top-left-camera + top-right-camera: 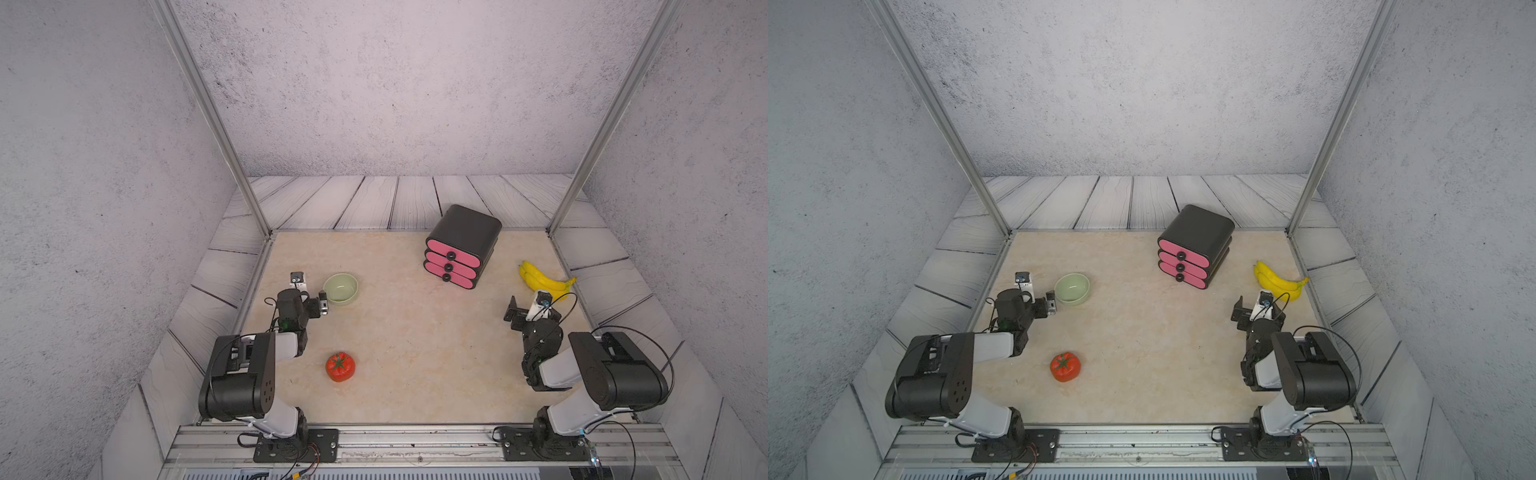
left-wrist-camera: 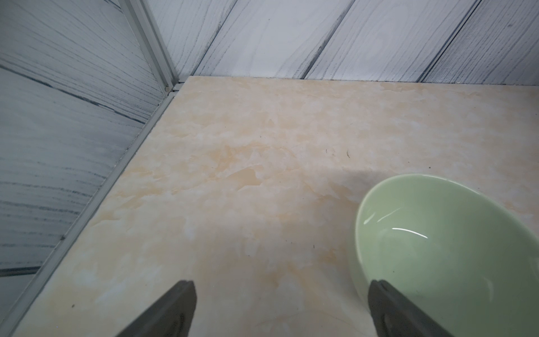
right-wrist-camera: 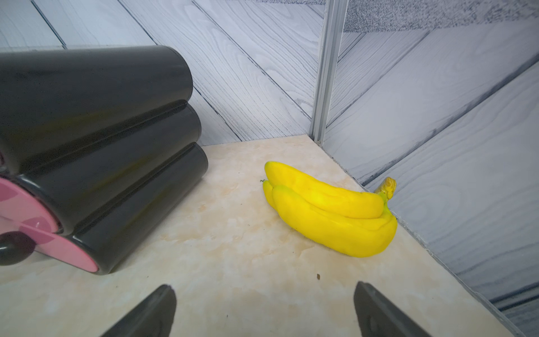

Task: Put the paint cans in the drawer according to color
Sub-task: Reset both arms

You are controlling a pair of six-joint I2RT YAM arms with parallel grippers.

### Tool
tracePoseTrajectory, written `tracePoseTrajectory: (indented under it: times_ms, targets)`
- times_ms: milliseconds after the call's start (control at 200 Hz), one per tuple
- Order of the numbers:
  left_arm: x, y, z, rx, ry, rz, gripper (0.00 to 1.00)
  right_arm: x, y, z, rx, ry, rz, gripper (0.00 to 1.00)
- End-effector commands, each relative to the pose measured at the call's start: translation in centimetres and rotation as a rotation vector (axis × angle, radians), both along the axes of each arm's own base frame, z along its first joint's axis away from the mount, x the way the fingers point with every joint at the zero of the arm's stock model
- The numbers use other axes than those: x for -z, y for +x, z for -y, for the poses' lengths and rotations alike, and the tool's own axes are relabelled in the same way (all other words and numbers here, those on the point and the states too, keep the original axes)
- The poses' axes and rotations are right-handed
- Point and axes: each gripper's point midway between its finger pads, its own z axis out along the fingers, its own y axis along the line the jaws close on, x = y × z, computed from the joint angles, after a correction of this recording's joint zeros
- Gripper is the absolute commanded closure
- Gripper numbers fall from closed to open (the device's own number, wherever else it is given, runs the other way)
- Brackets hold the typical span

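Left wrist view first: our left hand (image 2: 281, 283) is spread wide with nothing in it, just bare table (image 2: 233, 175) below. One finger sits just beside the wall of the pale green bowl (image 2: 379, 204), and the bowl is empty.

Right wrist view: the right hand (image 3: 264, 284) is the same deal, wide open and holding nothing. It's aimed at the gap between the drawer (image 3: 102, 131) and the bananas (image 3: 329, 216). From here we only catch a sliver of the pink fronts and one knob (image 3: 11, 248).

Both top views show the drawer far back on the right side, and all three fronts look pushed in. The tomato (image 1: 340, 366) sits near the left arm. We see no paint cans anywhere: not on the table, not in the bowl, not in either hand. Our guess is they're inside the drawer already, but with the fronts shut we can't check the colours.

So this looks like wrap-up to us. To do it well, we'd lift the left hand straight up before swinging it, so it doesn't clip the bowl. If we want to verify the sorting, the right hand is closer. We'd pinch a knob and pull straight out while the left hand braces the cabinet, since it probably slides easily.
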Motion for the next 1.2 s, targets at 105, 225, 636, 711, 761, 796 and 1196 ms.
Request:
tracePoseTrajectory:
  times_ms: [105, 225, 636, 711, 761, 796, 1196]
  targets:
    - [-1.1, 0.5, 0.3, 0.017, 0.011, 0.029, 0.01, -0.3, 0.2, 0.3, 0.017, 0.003, 0.018, 0.01]
    - [-1.1, 0.5, 0.2, 0.016, 0.011, 0.029, 0.02, -0.3, 1.0, 0.9, 0.050, 0.002, 0.017, 0.01]
    - [-1.1, 0.5, 0.2, 0.017, 0.012, 0.028, 0.01, 1.3, 4.5, -0.2, 0.003, -0.027, -0.214, 0.01]
    - [-1.1, 0.5, 0.2, 0.016, 0.012, 0.029, 0.02, 1.1, 4.3, -0.7, -0.024, -0.036, -0.196, 0.01]
    - [-1.1, 0.5, 0.3, 0.018, 0.011, 0.029, 0.02, 0.7, 3.8, -0.4, -0.011, -0.034, -0.147, 0.01]
    - [-1.1, 0.5, 0.3, 0.018, 0.011, 0.029, 0.01, 0.4, 3.2, -0.2, 0.004, -0.030, -0.108, 0.01]
    - [-1.1, 0.4, 0.3, 0.017, 0.011, 0.028, 0.02, -0.3, 1.0, -0.2, 0.002, -0.025, 0.007, 0.01]
